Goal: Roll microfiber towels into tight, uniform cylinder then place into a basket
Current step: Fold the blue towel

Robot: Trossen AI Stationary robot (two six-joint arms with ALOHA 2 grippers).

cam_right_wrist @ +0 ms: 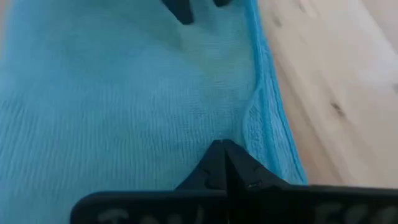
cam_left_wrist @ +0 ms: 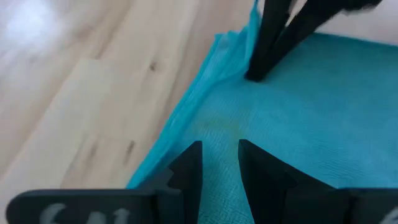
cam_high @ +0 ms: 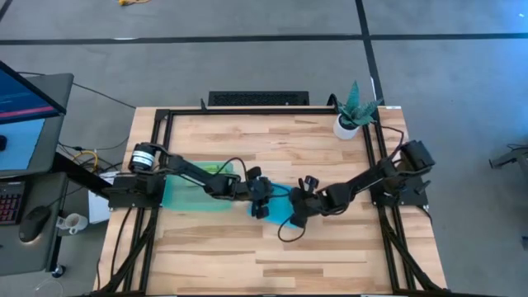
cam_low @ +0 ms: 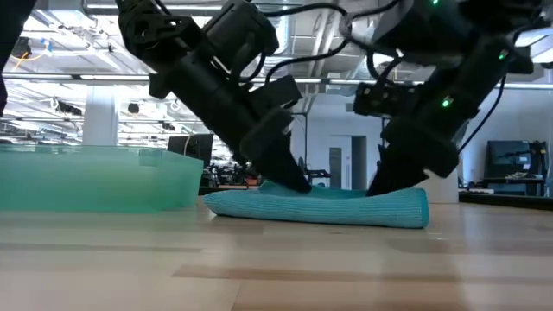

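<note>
Blue towel (cam_low: 328, 206) lies folded, unrolled, right gripper (cam_right_wrist: 225, 163) pinched shut on its edge, left gripper (cam_left_wrist: 219, 163) narrowly parted; basket (cam_low: 86, 177) at nine o'clock awaits.

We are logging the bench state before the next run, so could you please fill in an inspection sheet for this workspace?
Surface: pale wooden table, bare around the work.
Job's things: blue towel lies folded flat mid-table; teal basket beside it on the left arm's side, with something lime green in it, seen from above.
Clutter: potted plant at a far corner.
Grippers: left gripper down on the blue towel, fingers slightly apart; right gripper shut, pinching the towel's edge.
Cables: black cable loops off the right arm over the table.
Surroundings: monitor, keyboard and mouse on a side desk; open room behind.
</note>
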